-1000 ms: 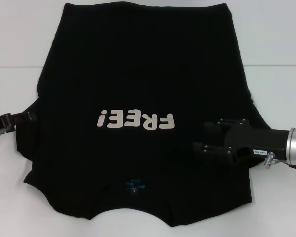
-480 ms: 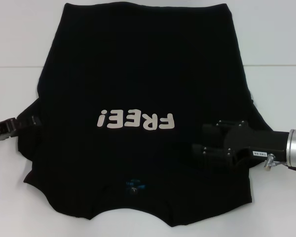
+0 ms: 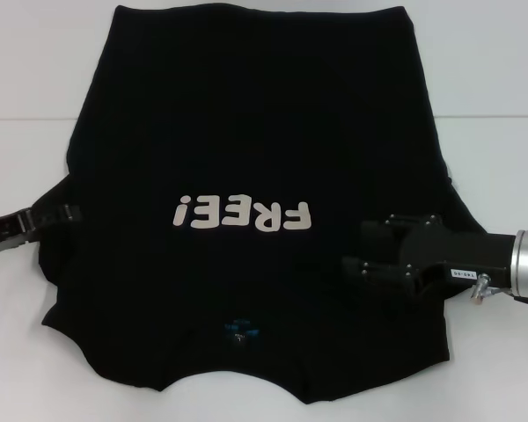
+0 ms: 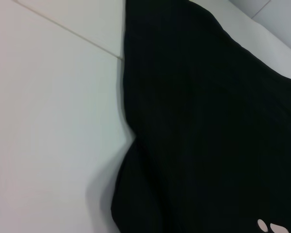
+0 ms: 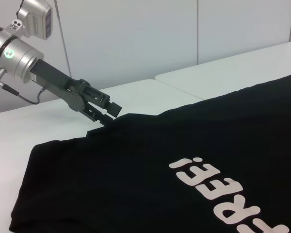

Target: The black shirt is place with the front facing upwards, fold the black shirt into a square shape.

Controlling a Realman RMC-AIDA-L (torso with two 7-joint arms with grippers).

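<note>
Head cam first: the shirt (image 3: 246,220) is spread flat on the white table (image 3: 493,70), front up, taking up most of the middle. The white "FREE!" lettering (image 3: 242,214) reads upside down from where I sit, and the little blue neck label (image 3: 239,331) sits at about 6 o'clock, so the collar is at my end and the hem is up at 12. The left gripper (image 3: 63,214) comes in from 9 o'clock and sits right at the shirt's left edge, by the sleeve. The right gripper (image 3: 356,264) reaches in from 3 o'clock and sits over the cloth, lower right of the lettering. From up here it's black on black, but the right gripper's fingers stand open; I honestly can't tell how the left one's stand.

Left wrist cam: just the shirt's edge (image 4: 208,126) against the table (image 4: 48,121), with a seam line in the tabletop and a sliver of the lettering in one corner. No fingers visible.

Right wrist cam: looking across the shirt (image 5: 150,165) at the lettering (image 5: 223,191), with the left gripper (image 5: 110,114) on the far side. Its fingers are right at the shirt's edge, tips touching or just above the cloth, but I can't tell how far apart they are or if they've pinched any.
</note>
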